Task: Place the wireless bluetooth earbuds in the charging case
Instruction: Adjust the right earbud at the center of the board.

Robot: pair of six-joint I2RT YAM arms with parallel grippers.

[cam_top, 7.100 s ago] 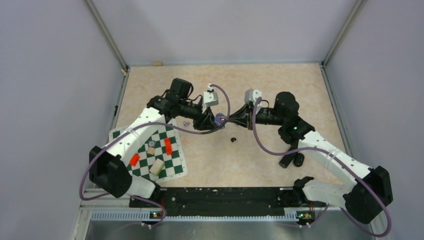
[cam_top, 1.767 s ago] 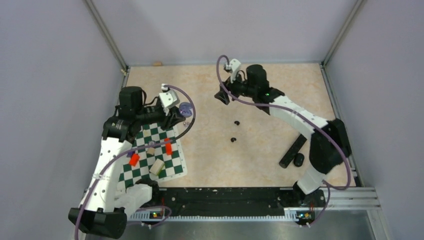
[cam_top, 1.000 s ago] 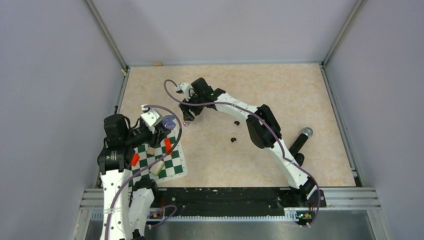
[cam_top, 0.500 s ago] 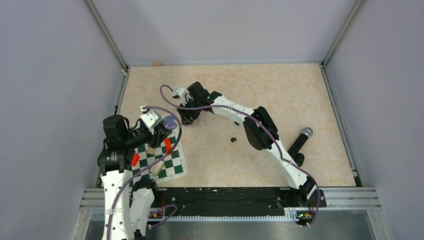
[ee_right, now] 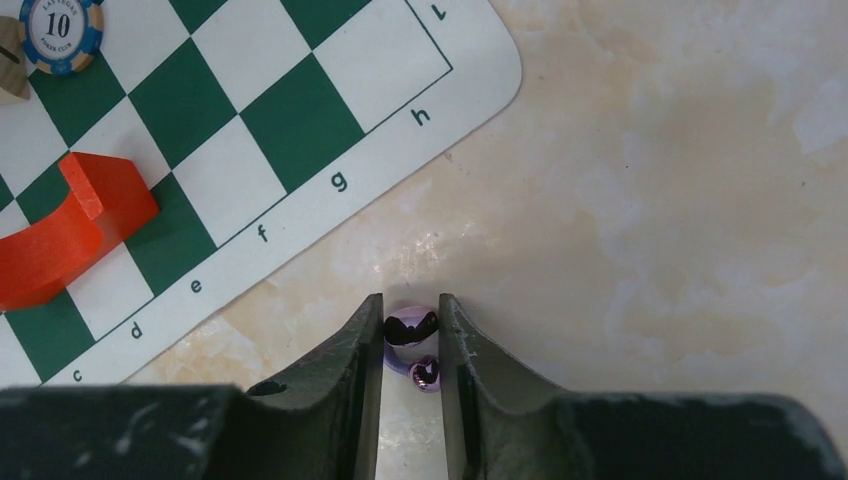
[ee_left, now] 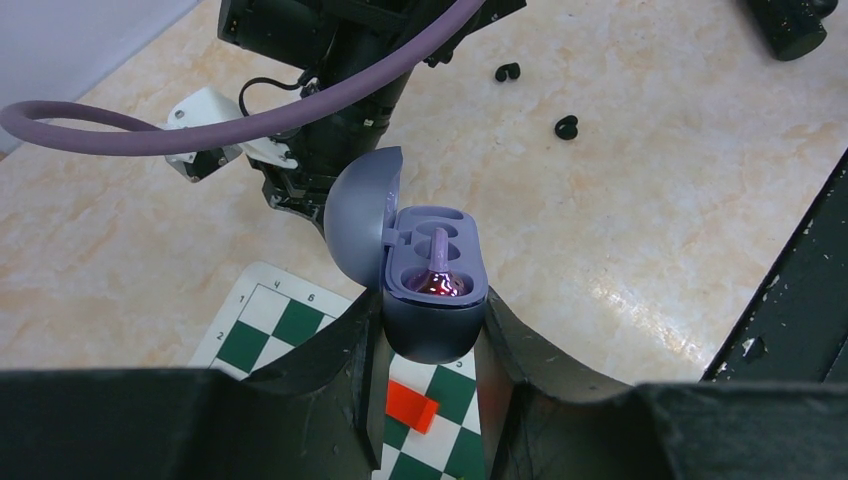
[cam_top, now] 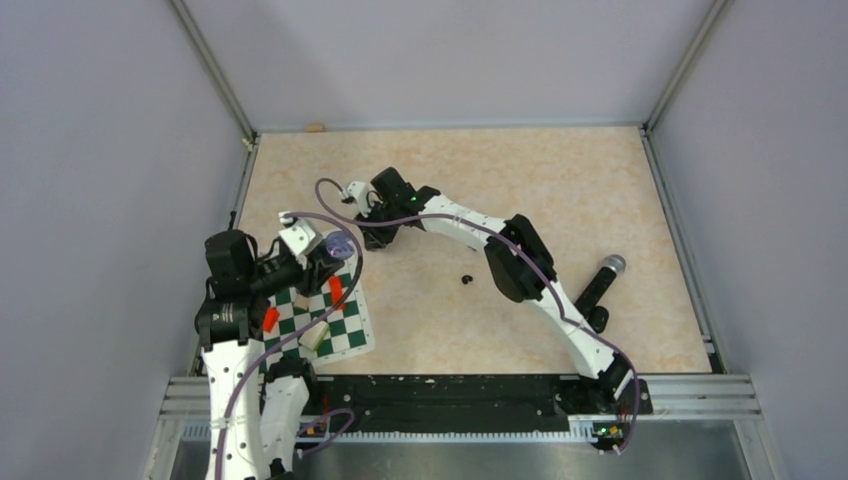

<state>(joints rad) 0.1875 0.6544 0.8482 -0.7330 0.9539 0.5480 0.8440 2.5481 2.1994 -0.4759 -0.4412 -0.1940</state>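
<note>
Lilac earbud, beside chessboard: we are pinching it with the newly arrived right gripper, clamping the open charging case in the left gripper; insertion likely next.

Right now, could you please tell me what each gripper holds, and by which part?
The left gripper clamps the open charging case by its lower body; the right gripper pinches one earbud by its sides, on the table.

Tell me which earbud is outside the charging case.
The earbud on the table, beside the chessboard's corner, between the right gripper's fingers. The other earbud sits inside the open case that the left gripper holds.
</note>
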